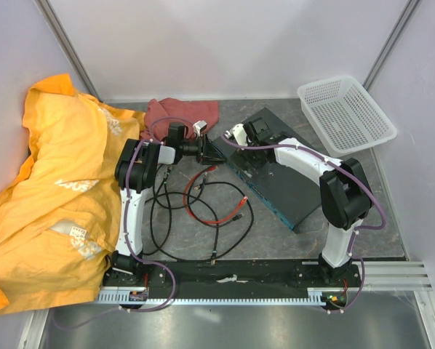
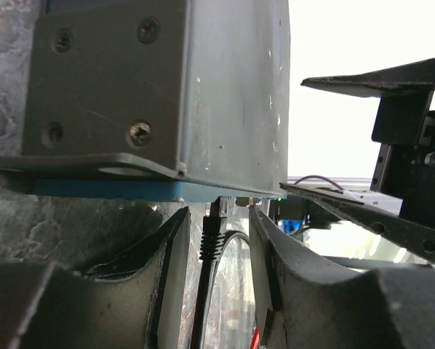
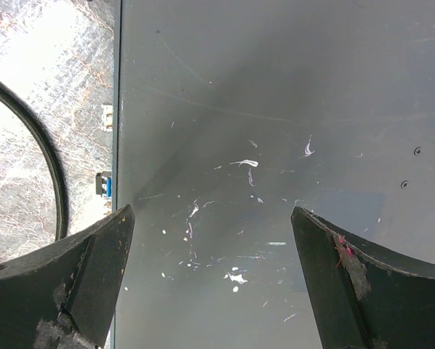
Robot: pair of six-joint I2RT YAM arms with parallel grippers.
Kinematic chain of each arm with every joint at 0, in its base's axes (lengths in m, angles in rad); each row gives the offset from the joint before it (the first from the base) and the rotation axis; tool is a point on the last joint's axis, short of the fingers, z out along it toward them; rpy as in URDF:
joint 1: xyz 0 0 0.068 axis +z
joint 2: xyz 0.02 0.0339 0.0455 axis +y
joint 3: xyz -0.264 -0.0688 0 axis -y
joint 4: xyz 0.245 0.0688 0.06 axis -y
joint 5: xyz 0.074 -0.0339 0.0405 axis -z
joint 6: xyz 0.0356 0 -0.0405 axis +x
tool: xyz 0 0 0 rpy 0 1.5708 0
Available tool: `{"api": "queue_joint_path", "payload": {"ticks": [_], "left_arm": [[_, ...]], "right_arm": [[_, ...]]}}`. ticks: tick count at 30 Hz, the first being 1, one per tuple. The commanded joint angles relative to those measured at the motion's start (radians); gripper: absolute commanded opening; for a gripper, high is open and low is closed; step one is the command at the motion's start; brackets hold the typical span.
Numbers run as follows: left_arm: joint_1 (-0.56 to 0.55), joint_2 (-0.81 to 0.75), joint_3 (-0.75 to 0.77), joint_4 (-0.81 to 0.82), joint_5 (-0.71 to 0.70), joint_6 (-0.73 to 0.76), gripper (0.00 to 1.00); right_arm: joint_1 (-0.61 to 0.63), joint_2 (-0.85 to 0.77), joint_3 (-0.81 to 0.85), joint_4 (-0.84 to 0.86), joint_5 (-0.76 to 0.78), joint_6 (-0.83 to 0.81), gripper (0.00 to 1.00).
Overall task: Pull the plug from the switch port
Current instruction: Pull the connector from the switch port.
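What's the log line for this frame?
phase: pre-grasp | left gripper: open, straddling black plug seated in switch teal edge | right gripper: open, over switch top | pull: not yet done

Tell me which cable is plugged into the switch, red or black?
A black cable: its plug sits in the teal edge of the switch, between the jaws of the left gripper. The red cable lies looped on the table.
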Motion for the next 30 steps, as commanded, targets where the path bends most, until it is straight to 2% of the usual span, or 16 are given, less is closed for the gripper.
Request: {"api": "queue_joint_path", "payload": {"ticks": [1,13,23,30], "left_arm": [[-0.004,0.024,-0.003,0.056,-0.016,-0.064,0.44],[-0.007,0.032,0.003,0.024,-0.050,-0.060,0.40],[-0.016,0.024,-0.009,0.054,-0.089,-0.148,0.40],[-0.016,0.029,-0.012,0.071,-0.089,-0.165,0.28]], "right_arm": [[-0.001,-0.005,0.016,-0.003,0.012,-0.012,0.98],[-0.001,0.002,0.016,0.002,0.011,-0.013,0.98],[-0.001,0.020,0.038,-0.002,0.009,-0.012,0.98],[-0.001,0.028,0.044,0.000,0.008,-0.013,0.98]]}}
